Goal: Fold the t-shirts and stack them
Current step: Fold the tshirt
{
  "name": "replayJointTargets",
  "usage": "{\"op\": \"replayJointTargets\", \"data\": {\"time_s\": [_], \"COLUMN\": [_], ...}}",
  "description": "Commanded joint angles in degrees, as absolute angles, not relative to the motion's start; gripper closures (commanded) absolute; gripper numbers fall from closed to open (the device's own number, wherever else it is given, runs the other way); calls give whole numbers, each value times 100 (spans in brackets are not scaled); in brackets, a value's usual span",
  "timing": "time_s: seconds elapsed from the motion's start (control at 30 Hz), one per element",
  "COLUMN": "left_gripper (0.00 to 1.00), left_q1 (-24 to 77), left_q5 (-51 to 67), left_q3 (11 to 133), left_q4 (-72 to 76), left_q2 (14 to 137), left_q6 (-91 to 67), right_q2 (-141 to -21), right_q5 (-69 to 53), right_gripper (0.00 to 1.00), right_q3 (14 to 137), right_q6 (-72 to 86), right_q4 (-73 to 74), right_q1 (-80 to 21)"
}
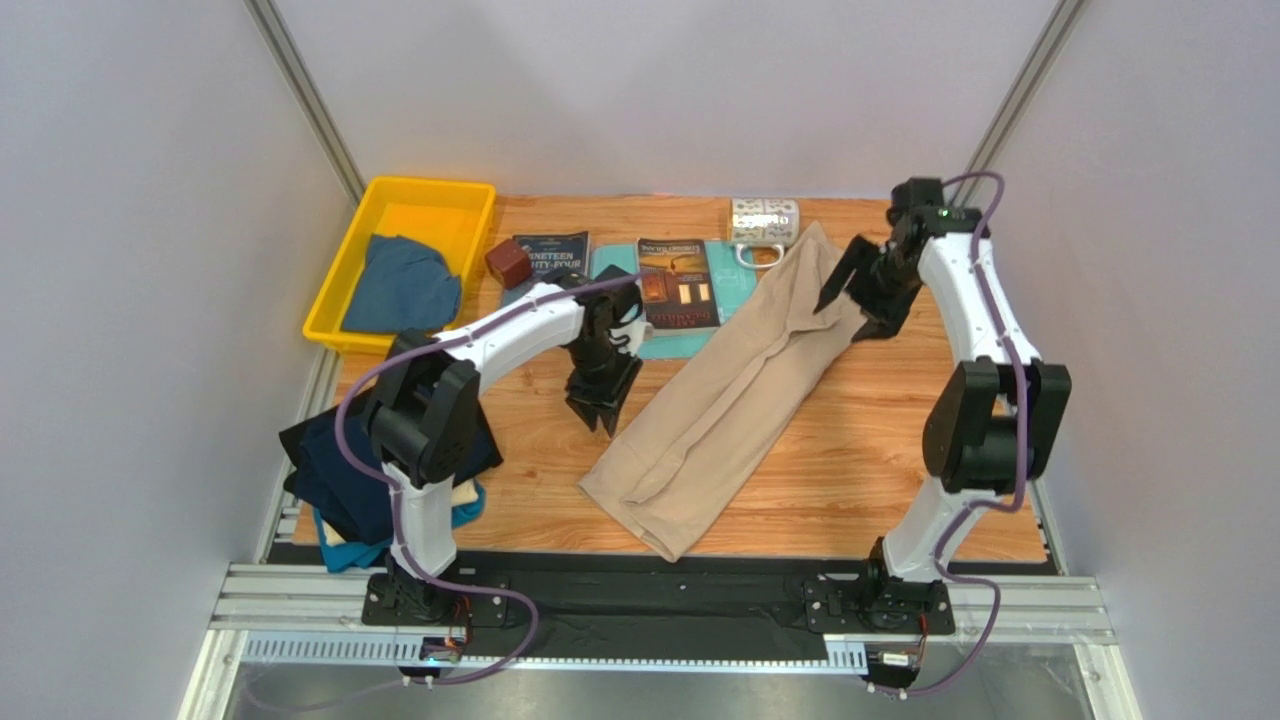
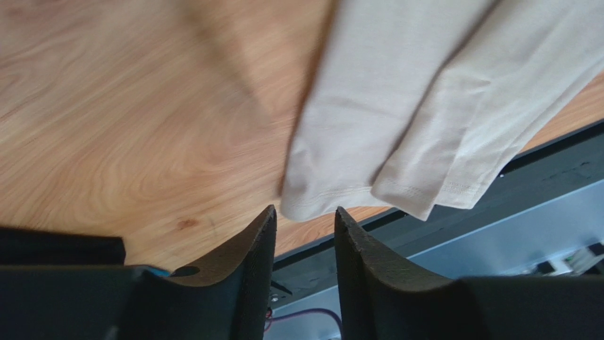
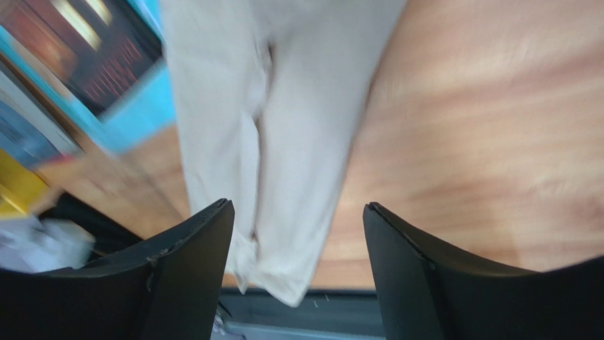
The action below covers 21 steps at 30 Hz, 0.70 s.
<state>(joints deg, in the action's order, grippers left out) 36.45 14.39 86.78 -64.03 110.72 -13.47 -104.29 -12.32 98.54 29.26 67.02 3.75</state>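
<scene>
At the middle of the wooden table, the beige t-shirt lies folded into a long narrow strip, running on a slant from about 1 o'clock at the far side down to 7 o'clock near the front edge. The left gripper sits just beside the strip's long edge, at 9 o'clock from its middle. The left wrist view shows its fingers parted with only bare wood and the shirt's hem in the gap, nothing pinched. Up at the 1 o'clock end, the right gripper hangs over the cloth, and the right wrist view has its fingers spread wide, the beige fabric lying flat below them, none of it gripped. Over at 10 o'clock, a yellow bin holds a dusty blue shirt. At 8 o'clock, by the left arm's base, a dark navy shirt drapes off the table edge with a teal shirt peeking out underneath. Along the back, two books lie near a light-teal board.
</scene>
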Motion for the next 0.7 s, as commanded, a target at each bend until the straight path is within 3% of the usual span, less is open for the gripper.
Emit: {"op": "replayJointTargets", "data": {"time_s": [0.0,0.17,0.33,0.43,0.67], "left_gripper": [56,56,64,67,60], "left_q1": [3042,2698,2707,2707,2707], "left_q5": [1459,1791,2566,2741,2559], "left_q3": [8603,8895,8447,7938,7752], "left_q4": [-6100,-5951,-5380,-5108,-5106], "left_q2": [10836,11004,10951,10855,10907], "left_q6": [-1371,-1511,-1784,-1846,-1732], "right_q2": [-9345,-8123,-7472,-7444,-7988], "right_q5": [-1143,-1449,-1573,-1608,-2029], "right_gripper": [27,25,20,19,19], "right_q3": [8118,6655,5811,5494,5047], "right_q6": [3171,3568,3911,4165,4158], "right_q4": [6837,6856,6741,6540,5426], "right_q1": [-298,-719,-1379,-1958,-2882]}}
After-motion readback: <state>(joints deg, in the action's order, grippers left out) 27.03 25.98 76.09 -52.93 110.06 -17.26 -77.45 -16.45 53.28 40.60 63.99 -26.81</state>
